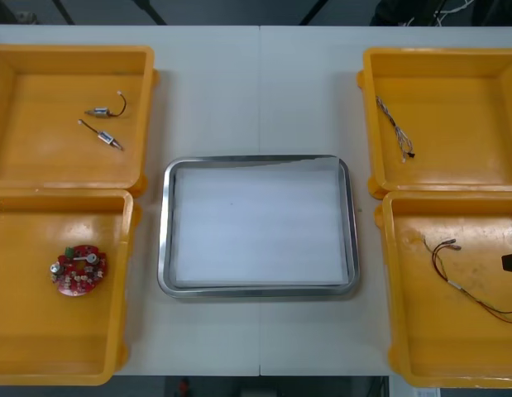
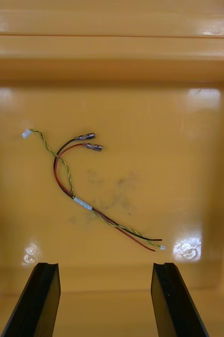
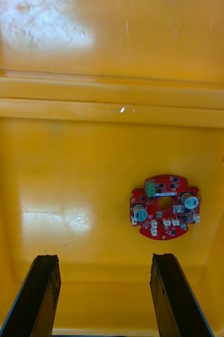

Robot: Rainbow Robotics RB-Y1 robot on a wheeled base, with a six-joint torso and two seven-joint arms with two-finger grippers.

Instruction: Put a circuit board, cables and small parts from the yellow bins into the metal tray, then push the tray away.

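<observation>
Circuit board (image 1: 78,270): round and red, lying flat in the left near bin (image 1: 32,331), at 8 o'clock from the tray and just off the bin's middle toward 1 o'clock.
Board detail: the left wrist view is showing the board (image 3: 164,207) with a green terminal block, two silver-topped cans and a centre hole.
Writing: white markings are showing on the board, too small to read.
Left gripper (image 3: 105,295): hovering over the left near bin with jaws released. Its fingers (image 3: 40,295) are standing wide apart and gripping nothing. The board is lying ahead of the fingertips, clear of them, nearer one finger.
Metal tray (image 1: 165,231): sitting mid-table between the bins, with a shiny rim and a white inside.
Small metal parts (image 1: 100,112): two, each trailing a thin lead, lying apart in the left far bin (image 1: 40,149), 10 o'clock from the tray.
Twisted cable (image 1: 395,128): lying in the right far bin (image 1: 471,141), 2 o'clock from the tray, close to that bin's 9 o'clock wall.
Red, black and yellow cable (image 2: 83,204): lying loose in the right near bin (image 1: 437,339), 4 o'clock from the tray. A white sleeve is binding the strands, and two metal terminals are capping the red and black ends.
Right gripper (image 2: 106,297): hovering over the right near bin with jaws released, holding nothing. The cable is lying ahead of the fingertips, not touching them.
Table (image 1: 260,83): light, with a seam running 12 to 6 under the tray.
</observation>
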